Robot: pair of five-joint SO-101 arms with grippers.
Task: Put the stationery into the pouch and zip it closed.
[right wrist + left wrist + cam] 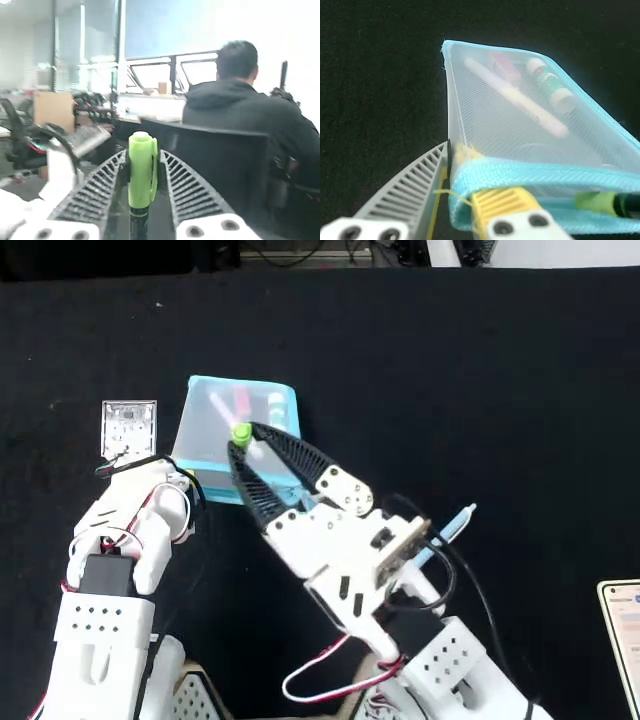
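A translucent pouch [212, 445] with light blue trim lies on the black table; the left wrist view shows the pouch [510, 140] holding a pink-and-white pen [520, 102], a green-and-white stick [551, 86] and something red. My left gripper [187, 483] [457, 162] is shut on the pouch's near corner at the zip edge. My right gripper [240, 440] [142, 157] is shut on a green-capped pen [241, 433] [142, 172], held over the pouch. The green pen [600, 202] shows at the pouch's mouth. A blue pen [452, 527] lies on the table behind the right arm.
The small white rectangle left of the pouch is my left arm's camera board. A phone with a lit white screen sits at the right edge. The table surface [450, 370] beyond the pouch is plain black cloth.
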